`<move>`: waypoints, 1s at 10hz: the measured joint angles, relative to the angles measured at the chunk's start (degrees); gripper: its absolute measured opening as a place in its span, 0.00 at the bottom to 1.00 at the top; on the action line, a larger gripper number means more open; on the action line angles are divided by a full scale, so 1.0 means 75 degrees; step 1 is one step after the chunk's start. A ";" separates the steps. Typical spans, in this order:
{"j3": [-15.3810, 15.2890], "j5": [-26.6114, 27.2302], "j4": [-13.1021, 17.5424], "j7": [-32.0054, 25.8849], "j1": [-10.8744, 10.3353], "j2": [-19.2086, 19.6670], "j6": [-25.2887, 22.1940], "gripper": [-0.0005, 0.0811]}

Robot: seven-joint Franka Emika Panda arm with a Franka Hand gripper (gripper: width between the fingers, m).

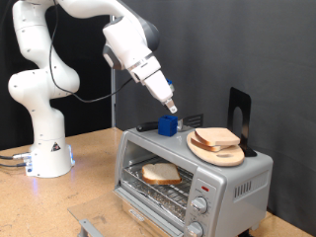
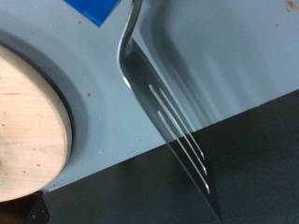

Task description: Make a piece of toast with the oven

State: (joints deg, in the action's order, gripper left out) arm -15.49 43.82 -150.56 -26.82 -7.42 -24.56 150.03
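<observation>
The oven (image 1: 237, 178) stands at the exterior view's lower right. The piece of toast (image 1: 160, 174) lies flat on the wire rack inside it. My gripper (image 1: 173, 104) hangs tilted just above the oven's top, close over a blue block (image 1: 168, 125) and to the left of a round wooden plate (image 1: 223, 155). Two more bread slices lie stacked on that plate. In the wrist view a slotted metal spatula blade (image 2: 168, 117) runs close past the camera over the oven's grey top (image 2: 93, 65). My fingers do not show there.
A black upright stand (image 1: 237, 107) rises at the back of the oven top. The plate (image 2: 28, 121) and the blue block (image 2: 98, 9) also show in the wrist view. Two knobs (image 1: 200, 205) sit on the oven's front. The arm's white base (image 1: 47, 153) stands at the left.
</observation>
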 joint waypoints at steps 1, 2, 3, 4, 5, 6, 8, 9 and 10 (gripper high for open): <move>-0.0036 0.0089 -0.0040 -0.0146 -0.0037 0.0032 0.0327 1.00; -0.0025 0.0284 -0.0077 -0.0227 -0.0087 0.0050 0.0470 1.00; 0.0076 0.0556 -0.0083 -0.0403 -0.0103 0.0005 0.0462 1.00; 0.0277 0.0800 -0.0110 -0.0686 -0.0112 -0.0114 0.0322 1.00; 0.0575 0.0868 -0.0181 -0.0949 -0.0104 -0.0332 -0.0096 1.00; 0.0891 0.0869 -0.0286 -0.1171 -0.0089 -0.0605 -0.0531 1.00; 0.1421 0.0584 -0.0530 -0.1570 0.0056 -0.1154 -0.1485 1.00; 0.1655 0.0376 -0.0640 -0.1724 0.0169 -0.1395 -0.1874 1.00; 0.1773 0.0250 -0.0778 -0.1811 0.0255 -0.1671 -0.2125 1.00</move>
State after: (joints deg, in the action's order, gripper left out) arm -2.19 45.69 -156.40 -40.40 -5.51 -37.10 134.09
